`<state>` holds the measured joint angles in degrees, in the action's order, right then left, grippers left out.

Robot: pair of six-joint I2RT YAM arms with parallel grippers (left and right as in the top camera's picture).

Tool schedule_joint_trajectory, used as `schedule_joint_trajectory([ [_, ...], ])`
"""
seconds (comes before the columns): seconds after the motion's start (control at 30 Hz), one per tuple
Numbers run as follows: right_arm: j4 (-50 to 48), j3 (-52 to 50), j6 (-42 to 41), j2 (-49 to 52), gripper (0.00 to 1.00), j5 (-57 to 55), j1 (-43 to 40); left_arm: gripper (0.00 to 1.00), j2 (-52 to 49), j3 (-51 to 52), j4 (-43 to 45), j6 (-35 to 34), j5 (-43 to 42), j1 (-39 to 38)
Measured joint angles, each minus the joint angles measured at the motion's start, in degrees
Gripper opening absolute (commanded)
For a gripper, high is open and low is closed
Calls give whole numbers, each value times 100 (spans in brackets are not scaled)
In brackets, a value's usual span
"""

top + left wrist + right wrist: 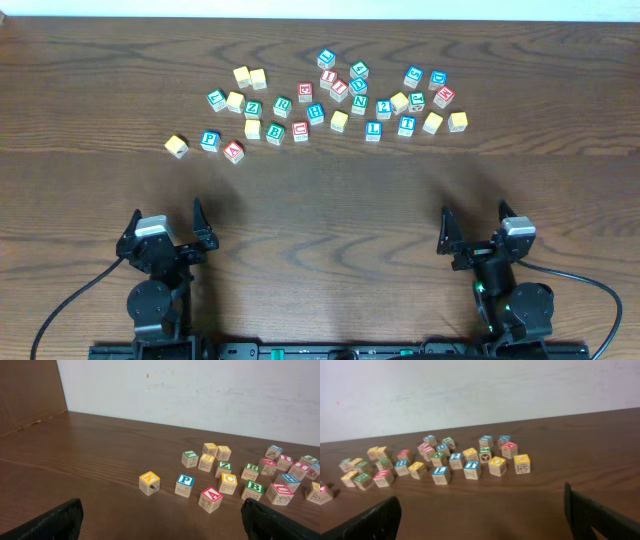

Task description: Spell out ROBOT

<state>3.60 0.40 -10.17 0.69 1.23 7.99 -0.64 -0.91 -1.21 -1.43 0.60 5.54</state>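
Note:
Several wooden letter blocks lie scattered across the far middle of the table. In the overhead view a green R block (282,104) and a green B block (276,131) sit in the left part of the cluster, and a blue T block (406,125) sits in the right part. The left wrist view shows the R (250,471), the B (252,489), a blue P (184,484) and a red A (210,498). My left gripper (168,222) (160,520) is open and empty near the front edge. My right gripper (475,225) (480,515) is also open and empty, well short of the blocks.
A yellow block (176,146) lies apart at the cluster's left end. In the right wrist view a blue I block (472,469) and a blue L block (441,474) are nearest. A white wall stands behind the dark wooden table (330,200).

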Motion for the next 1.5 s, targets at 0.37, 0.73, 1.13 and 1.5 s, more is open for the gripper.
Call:
schedule_joint_trajectory([
  [0.37,-205,20,22,15,99,1154,-2,100,-140,-254,-188,2,-529,0],
  [0.73,-181,1314,472,1266,99,1515,0,100,-2129,-2374,-750,-2,-824,0],
  [1.13,566,3794,1158,4260,99,1556,0,100,-4889,-5090,-2568,66,-844,-2],
  [1.5,3626,7313,1318,7438,99,1805,4,100,-7711,-8459,-4876,247,-861,-94],
])
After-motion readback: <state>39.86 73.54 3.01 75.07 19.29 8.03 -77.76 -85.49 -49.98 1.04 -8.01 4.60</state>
